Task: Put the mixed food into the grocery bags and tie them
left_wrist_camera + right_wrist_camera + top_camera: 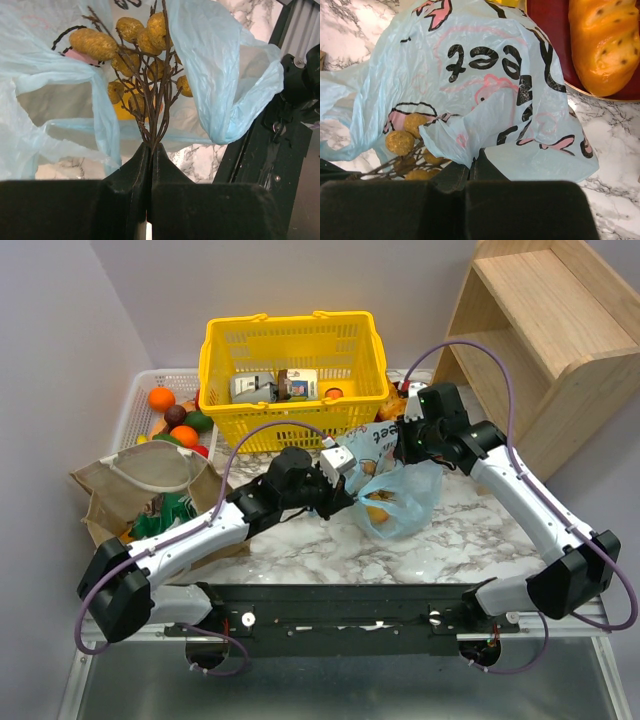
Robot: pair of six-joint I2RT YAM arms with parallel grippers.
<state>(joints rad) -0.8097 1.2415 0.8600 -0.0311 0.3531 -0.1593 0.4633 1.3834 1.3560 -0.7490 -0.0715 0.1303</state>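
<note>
left gripper (151,148) clamps fruit sprig (127,62), fruits just beyond its tips inside blue bag (220,75); right gripper (471,162) pinches the film (thin); twigs could tear it

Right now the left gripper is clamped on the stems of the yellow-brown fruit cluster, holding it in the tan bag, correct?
Not quite. The left gripper is clamped on the stems of the yellow-brown fruit cluster, but holds it in the light-blue plastic bag, not the tan one; the left wrist view shows this.
</note>
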